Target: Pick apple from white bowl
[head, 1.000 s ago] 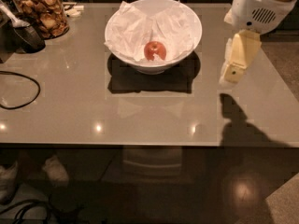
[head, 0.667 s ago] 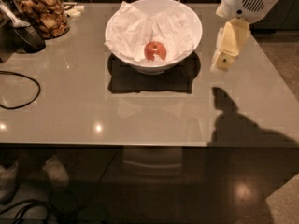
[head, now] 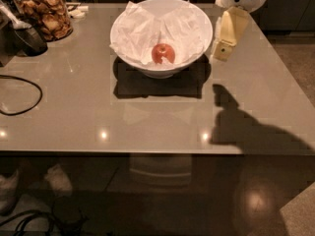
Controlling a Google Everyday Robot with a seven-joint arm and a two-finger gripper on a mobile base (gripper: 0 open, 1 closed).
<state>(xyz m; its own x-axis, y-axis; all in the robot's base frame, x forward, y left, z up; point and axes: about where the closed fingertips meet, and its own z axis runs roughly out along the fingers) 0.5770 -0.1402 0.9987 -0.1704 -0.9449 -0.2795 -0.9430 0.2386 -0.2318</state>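
my gripper [head: 224, 47] just right of the white bowl [head: 162, 72], arm above it cut by top edge | apple [head: 163, 53] underside sunk in tissue paper [head: 138, 33], unseen | glass jar [head: 44, 14] top cropped | black cable [head: 19, 95] runs off left edge

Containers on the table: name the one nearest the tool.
The white bowl holding the apple; the tool hangs beside its rim. The glass jar stands far off to the left.

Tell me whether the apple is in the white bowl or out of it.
In. The apple rests on the tissue paper inside the white bowl; the gripper hangs outside the rim, apart from the apple.
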